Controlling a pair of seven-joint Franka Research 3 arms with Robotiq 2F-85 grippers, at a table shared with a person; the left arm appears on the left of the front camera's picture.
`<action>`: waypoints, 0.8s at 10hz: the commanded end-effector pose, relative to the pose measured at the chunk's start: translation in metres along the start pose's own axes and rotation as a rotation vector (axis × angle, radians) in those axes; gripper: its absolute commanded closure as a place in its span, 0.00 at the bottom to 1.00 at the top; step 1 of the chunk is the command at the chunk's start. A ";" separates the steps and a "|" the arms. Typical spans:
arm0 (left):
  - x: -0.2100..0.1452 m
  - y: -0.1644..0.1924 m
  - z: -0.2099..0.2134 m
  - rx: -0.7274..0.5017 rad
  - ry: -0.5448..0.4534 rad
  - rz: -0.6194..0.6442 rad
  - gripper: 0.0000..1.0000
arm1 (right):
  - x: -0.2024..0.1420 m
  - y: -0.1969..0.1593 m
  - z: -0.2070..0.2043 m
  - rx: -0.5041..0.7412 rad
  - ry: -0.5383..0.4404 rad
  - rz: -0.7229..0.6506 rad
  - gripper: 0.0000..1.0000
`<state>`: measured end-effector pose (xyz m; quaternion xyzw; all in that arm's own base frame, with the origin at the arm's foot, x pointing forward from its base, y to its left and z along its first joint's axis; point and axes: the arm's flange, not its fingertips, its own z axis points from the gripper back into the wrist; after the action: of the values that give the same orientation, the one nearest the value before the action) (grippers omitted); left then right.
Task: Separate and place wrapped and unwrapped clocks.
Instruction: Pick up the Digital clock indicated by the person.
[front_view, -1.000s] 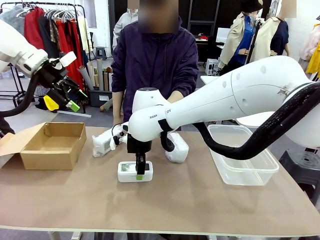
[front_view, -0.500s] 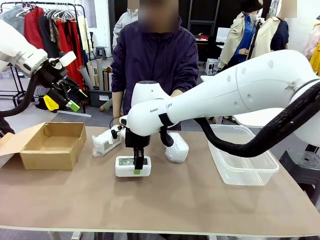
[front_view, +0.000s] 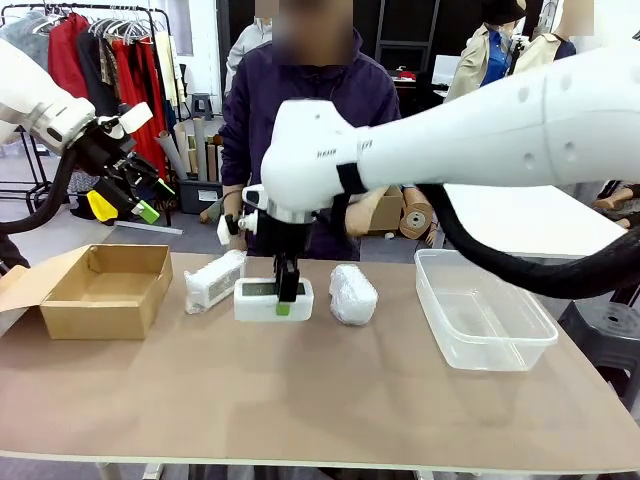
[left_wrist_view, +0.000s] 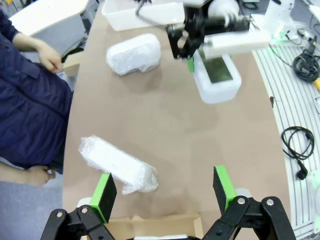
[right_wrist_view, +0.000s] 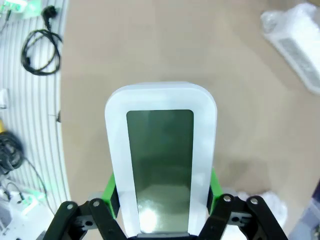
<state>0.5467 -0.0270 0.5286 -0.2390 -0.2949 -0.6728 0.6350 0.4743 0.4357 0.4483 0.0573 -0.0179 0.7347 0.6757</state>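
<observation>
R wrist cam: near end of the clock (right_wrist_view: 161, 150) is hidden behind my right gripper (right_wrist_view: 162, 194); I can't read the screen. Boxy bundle (right_wrist_view: 295, 37) cut by top-right edge (rounded lump (right_wrist_view: 267, 202) likewise, btm right). L wrist cam: cardboard box (left_wrist_view: 165, 223) mostly cut off at btm.

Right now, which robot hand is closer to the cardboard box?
Left. The left gripper hangs open above the cardboard box; the right gripper is farther off at mid-table, shut on the bare clock.
</observation>
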 end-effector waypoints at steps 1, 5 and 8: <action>0.001 0.000 0.001 0.006 0.003 -0.001 0.00 | -0.007 0.015 0.046 -0.033 -0.029 0.011 1.00; 0.001 0.000 0.001 0.006 0.003 -0.001 0.00 | -0.015 0.036 0.104 -0.136 -0.027 0.014 1.00; 0.001 0.000 0.001 0.006 0.003 -0.001 0.00 | -0.027 0.046 0.115 -0.185 -0.036 -0.015 1.00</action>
<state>0.5468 -0.0270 0.5287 -0.2390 -0.2949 -0.6728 0.6350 0.4454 0.4061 0.5659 0.0146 -0.0816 0.7266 0.6820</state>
